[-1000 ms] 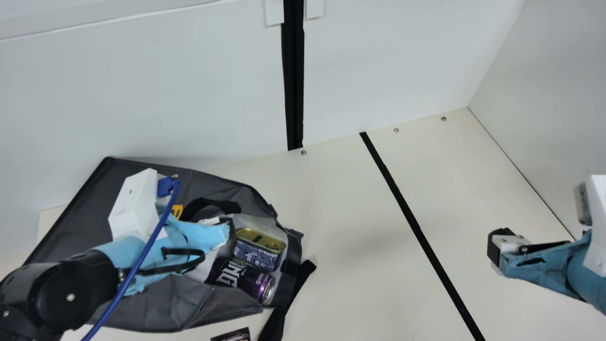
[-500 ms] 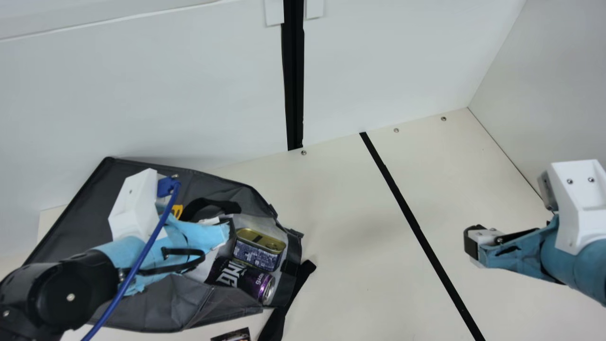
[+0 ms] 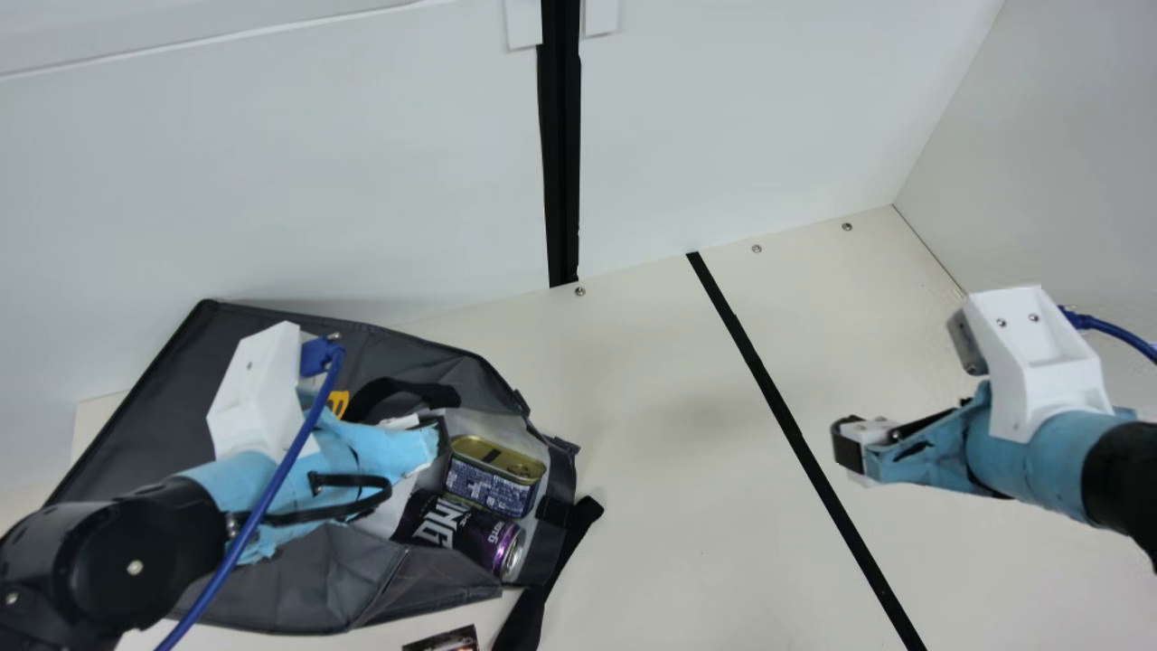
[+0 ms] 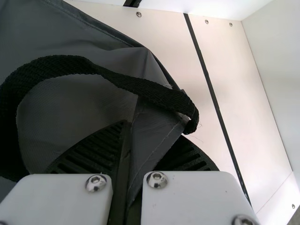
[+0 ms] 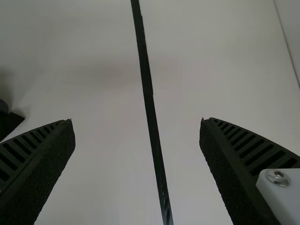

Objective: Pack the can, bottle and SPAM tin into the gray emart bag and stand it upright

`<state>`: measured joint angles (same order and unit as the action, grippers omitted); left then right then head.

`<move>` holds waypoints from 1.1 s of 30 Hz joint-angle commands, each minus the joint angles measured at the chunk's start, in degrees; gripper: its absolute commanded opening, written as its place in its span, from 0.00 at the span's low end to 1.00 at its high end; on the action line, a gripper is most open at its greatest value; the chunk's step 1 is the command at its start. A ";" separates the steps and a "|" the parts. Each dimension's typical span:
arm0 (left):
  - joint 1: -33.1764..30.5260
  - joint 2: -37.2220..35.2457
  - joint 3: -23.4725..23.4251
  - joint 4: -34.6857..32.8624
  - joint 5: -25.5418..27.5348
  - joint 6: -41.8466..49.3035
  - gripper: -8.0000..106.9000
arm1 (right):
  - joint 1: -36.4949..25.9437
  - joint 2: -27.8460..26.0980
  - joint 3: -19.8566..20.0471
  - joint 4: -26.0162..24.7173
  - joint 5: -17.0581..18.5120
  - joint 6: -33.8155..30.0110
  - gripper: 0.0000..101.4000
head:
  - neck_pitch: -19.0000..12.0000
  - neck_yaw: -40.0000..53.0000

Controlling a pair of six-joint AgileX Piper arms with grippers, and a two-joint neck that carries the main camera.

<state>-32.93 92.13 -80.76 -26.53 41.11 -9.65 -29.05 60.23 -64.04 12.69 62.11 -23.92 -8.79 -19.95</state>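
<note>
main view: the gray emart bag (image 3: 298, 592) lies on its side on the cream counter (image 3: 669, 434), its opening turned to the view's right, with a yellow mark (image 3: 338, 403) partly showing on it. inside, near that opening, rest the can (image 3: 456, 533) and the spam tin (image 3: 493, 479), side by side. the dark can with purple trim lies on its side, its silver end toward the opening; the tin's gold lid and blue printed side face the camera. a black strap (image 3: 517, 615) trails from the bag onto the counter, and a dark printed item (image 3: 445, 640) is cut off by the view's bottom edge.

at the bag, the robot's left pincer (image 3: 428, 445) is clamped on gray cloth. left wrist view: a fold of the bag's fabric sits between the two ribbed fingers (image 4: 96, 152) of the left pincer (image 4: 147, 145), while a black handle (image 4: 136, 84) arcs across the cloth beyond them.

across the counter, well apart from the bag, the right pincer (image 3: 850, 449) is held above the surface, near a black strip (image 3: 788, 420) that runs along it. right wrist view: the right pincer (image 5: 137, 123) is wide open, nothing between its fingers, the strip visible past the gap.
</note>
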 commanded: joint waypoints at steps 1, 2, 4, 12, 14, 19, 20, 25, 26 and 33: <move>0.00 0.00 0.00 0.00 0.00 0.00 0.00 | -0.18 0.97 0.45 3.31 -0.64 -2.47 0.94 | -1.21 -0.05; 0.00 0.00 0.00 0.00 0.00 0.00 0.00 | -0.34 1.50 0.71 4.38 -0.99 -3.40 0.94 | -1.21 -0.05; 0.00 0.00 0.00 0.00 0.00 0.00 0.00 | -0.61 2.60 1.24 6.37 -1.65 -5.14 0.94 | -1.21 -0.05; 0.00 0.00 0.00 0.00 0.00 0.00 0.00 | -0.86 7.26 3.18 13.41 -4.22 -11.21 0.94 | -1.21 -0.05; 0.00 0.00 0.00 0.00 0.00 0.00 0.00 | -0.73 8.46 3.59 14.85 -4.86 -12.60 0.94 | -1.21 -0.05; 0.00 0.00 0.00 0.00 0.00 0.00 0.00 | 0.12 11.23 4.54 18.07 -6.31 -15.70 0.94 | -1.21 -0.05; 0.00 0.00 0.00 0.00 0.00 0.00 0.00 | 0.33 11.74 4.74 18.73 -6.57 -16.36 0.94 | -1.21 -0.05; 0.00 0.00 0.00 0.00 0.00 0.00 0.00 | 1.67 14.21 5.85 21.90 -7.91 -19.43 0.94 | -1.21 -0.05; 0.00 0.00 0.00 0.00 0.00 0.00 0.00 | 1.98 14.71 6.14 22.65 -8.24 -20.13 0.94 | -1.21 -0.05; 0.00 0.00 0.00 0.00 0.00 0.00 0.00 | 4.10 18.17 8.10 27.59 -10.17 -25.20 0.94 | -1.21 -0.05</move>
<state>-32.93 92.13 -80.76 -26.53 41.11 -9.65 -25.21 77.91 -56.10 39.29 51.86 -47.95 -8.79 -19.86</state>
